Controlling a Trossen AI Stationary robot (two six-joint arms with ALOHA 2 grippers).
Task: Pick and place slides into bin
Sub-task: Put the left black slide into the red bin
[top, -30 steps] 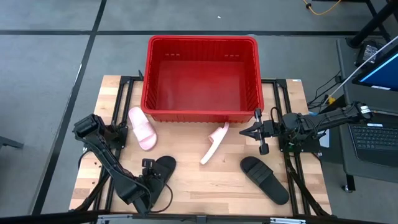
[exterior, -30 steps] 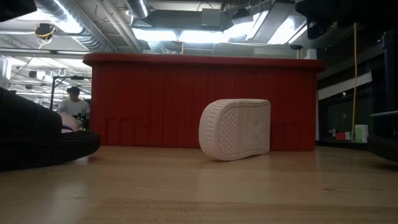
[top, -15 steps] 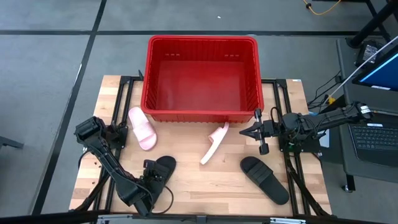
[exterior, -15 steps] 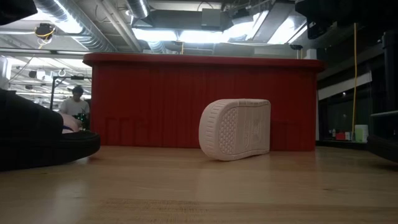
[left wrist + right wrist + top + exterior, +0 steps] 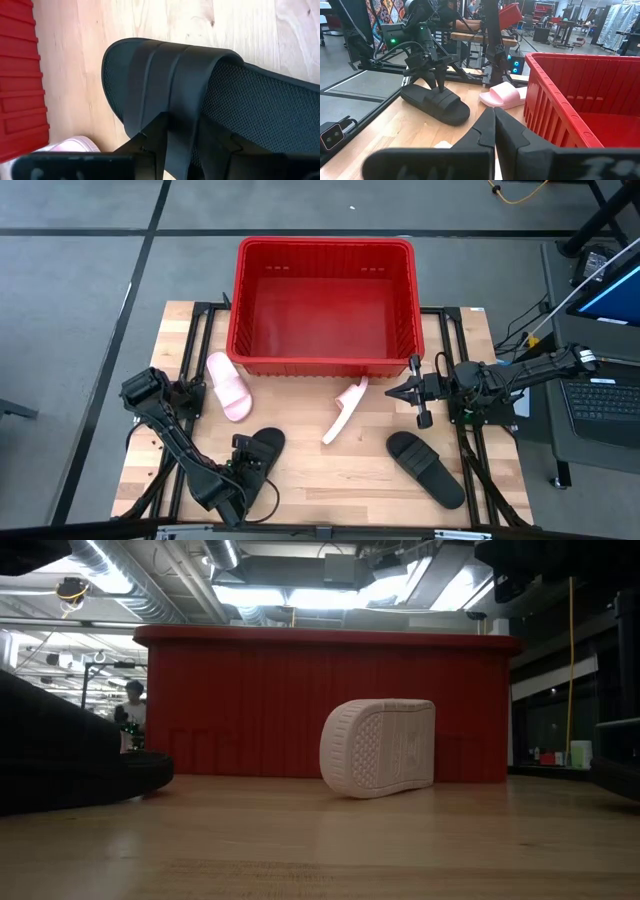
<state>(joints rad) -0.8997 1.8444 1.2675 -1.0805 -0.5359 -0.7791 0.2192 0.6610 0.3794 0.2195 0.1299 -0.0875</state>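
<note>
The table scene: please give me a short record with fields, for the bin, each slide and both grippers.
bin: red bin at the table's far edge, holds no slide
pink slide, left: pink slide lies flat near the bin's left corner
pink slide, middle: second pink slide stands on its edge, before the bin
black slide, left: black slide on the table, left gripper at its strap
black slide, right: second black slide lies flat, untouched
right gripper: right gripper shut, waits above the table, holds nothing
</note>
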